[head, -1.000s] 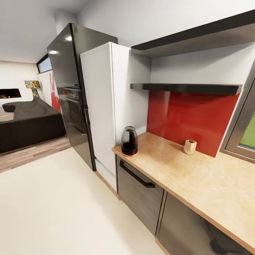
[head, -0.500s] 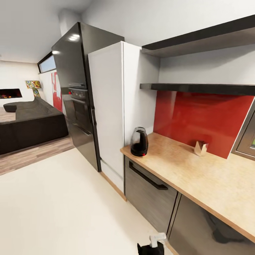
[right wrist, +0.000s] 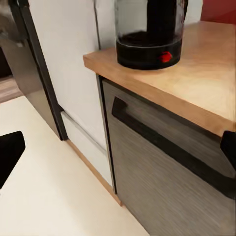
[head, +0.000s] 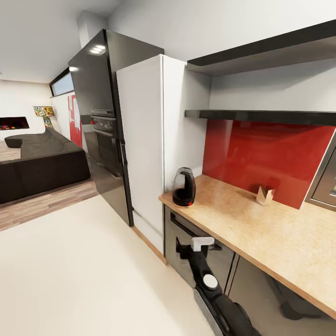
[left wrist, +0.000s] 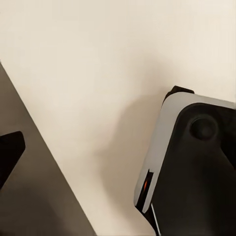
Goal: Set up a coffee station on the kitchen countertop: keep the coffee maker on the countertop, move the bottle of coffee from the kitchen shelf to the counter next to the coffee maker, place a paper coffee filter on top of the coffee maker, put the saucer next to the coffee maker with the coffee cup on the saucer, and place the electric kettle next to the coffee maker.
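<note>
Glass and black plastic make up the kettle, which from the head camera stands at the far left end of the worktop, just beside the tall white cabinet; the right gripper is raised below the kettle, in front of the dark drawer, and how far it is parted I cannot tell from here. From the left wrist camera, pale floor and part of the robot's own body show; that gripper's state cannot be told. From the right wrist camera, the kettle sits ahead and above, fingertips wide apart and holding nothing. To do this well, I judge the arm should rise above the worktop edge, then approach the handle squarely.
</note>
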Tool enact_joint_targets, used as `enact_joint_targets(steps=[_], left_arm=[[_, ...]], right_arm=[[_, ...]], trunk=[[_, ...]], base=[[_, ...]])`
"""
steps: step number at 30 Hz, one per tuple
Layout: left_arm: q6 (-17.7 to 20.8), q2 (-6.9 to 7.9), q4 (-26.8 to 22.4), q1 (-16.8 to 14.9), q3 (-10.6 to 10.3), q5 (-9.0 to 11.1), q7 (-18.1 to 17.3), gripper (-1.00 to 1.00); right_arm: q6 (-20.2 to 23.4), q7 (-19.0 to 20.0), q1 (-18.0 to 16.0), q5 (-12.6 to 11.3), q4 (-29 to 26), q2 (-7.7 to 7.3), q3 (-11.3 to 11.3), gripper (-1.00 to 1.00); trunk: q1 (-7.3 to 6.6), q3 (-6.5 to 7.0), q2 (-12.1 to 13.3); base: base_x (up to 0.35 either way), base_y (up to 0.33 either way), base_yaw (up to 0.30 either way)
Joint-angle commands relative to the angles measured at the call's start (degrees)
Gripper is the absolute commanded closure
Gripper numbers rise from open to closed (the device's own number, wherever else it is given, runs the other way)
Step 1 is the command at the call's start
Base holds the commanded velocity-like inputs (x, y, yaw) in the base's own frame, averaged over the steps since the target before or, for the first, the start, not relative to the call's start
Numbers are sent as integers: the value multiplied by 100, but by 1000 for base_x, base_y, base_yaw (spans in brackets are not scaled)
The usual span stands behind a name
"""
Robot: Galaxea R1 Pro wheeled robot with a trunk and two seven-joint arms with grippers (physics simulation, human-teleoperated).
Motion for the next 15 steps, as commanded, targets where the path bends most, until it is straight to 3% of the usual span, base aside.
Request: enact_joint_targets(steps=[1,4,5,7,10,15], left_arm=[[-15,5,15,-7,-36,60,-43,-100],[-17,16,15,-7,-36,59,-43,-100],[-26,6,15,-7,-36,59,-43,-100],[-33,2,15,-7,-36,65,-43,-100],[-29,-4,15,-3,-29,67,-43,-100],[-26,-2,15,-4,-28,67,-43,-100]], right_arm=[[175,-71,-145,-47,-89,-5,10,-100],[612,-113,-542,-47,-178,-11,-21,-100],[848,-117,-814,-47,-198,-20,-79,-100],[976,-96,-1026,-58,-254,-53,-272,-100],[1010,-89,-1094,-64,-395,-107,-406,-100],[1012,-90,-1096,-65,-401,-206,-407,-100]], trunk=[[2,-11,-8],[2,-11,-8],[2,-11,-8],[2,-11,-8],[2,-11,-8],[2,-11,-8]], base=[[0,0,0],[0,0,0],[0,0,0],[37,0,0],[259,0,0],[331,0,0]])
